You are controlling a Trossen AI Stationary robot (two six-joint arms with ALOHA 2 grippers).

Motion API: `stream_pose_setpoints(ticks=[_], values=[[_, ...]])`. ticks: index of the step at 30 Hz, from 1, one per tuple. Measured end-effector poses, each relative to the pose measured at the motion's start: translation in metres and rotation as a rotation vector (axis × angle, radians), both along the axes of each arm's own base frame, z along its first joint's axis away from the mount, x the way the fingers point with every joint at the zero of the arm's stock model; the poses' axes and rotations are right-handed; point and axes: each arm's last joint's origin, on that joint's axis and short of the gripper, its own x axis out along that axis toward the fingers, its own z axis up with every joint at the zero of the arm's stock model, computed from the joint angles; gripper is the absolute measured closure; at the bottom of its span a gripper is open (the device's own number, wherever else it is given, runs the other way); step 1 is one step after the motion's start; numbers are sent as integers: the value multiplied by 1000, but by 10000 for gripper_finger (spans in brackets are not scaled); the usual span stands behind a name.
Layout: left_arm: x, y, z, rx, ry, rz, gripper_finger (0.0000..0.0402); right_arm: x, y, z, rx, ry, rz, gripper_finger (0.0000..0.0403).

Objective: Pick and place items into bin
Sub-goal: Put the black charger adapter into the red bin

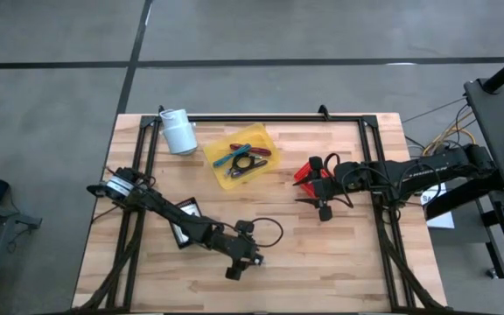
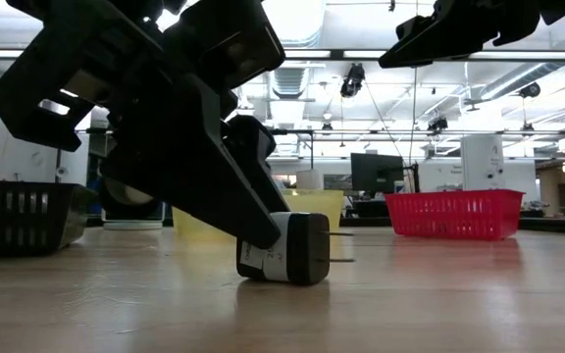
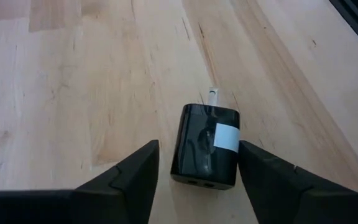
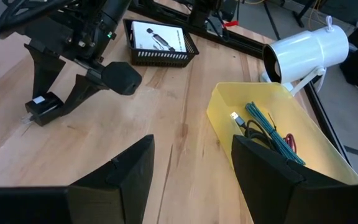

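Surface: light wood table [image 1: 339, 254] in a black frame, grey floor around it.
Left gripper [image 1: 233, 273]: at 6 o'clock near the front edge, fingers apart, straddling a black charger block [image 3: 205, 147]; contact cannot be told.
Black basket [image 4: 160, 40]: at 8 o'clock, holds a white card [image 4: 157, 35], shown plainly only by the right wrist view.
Yellow bin [image 1: 240, 156]: at 12 o'clock, holding cables.
White lamp-like can: just beside the bin, at 11 o'clock.
Right gripper [image 1: 315, 186]: at 2 o'clock, fingers apart, empty.
Red basket [image 2: 453, 213]: low view shows it whole.
Open room: bare wood at 4 o'clock.

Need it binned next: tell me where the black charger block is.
The black charger block lies on the bare wood near the table's front edge in the high view, between the left gripper's open fingers, unheld.
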Motion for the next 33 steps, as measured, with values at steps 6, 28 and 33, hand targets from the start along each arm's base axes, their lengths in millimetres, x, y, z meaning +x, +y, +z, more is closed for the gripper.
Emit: stream_pose_setpoints(ticks=[6, 28, 33], values=[[0, 0, 0, 0, -7, -2, 231, 0, 0, 0, 0, 0, 0, 202], [1, 2, 25, 11, -91, -21, 281, 5, 1, 21, -35, -84, 20, 202], [-1, 7, 45, 90, -232, 39, 281, 4, 1, 22, -38, -94, 21, 206]])
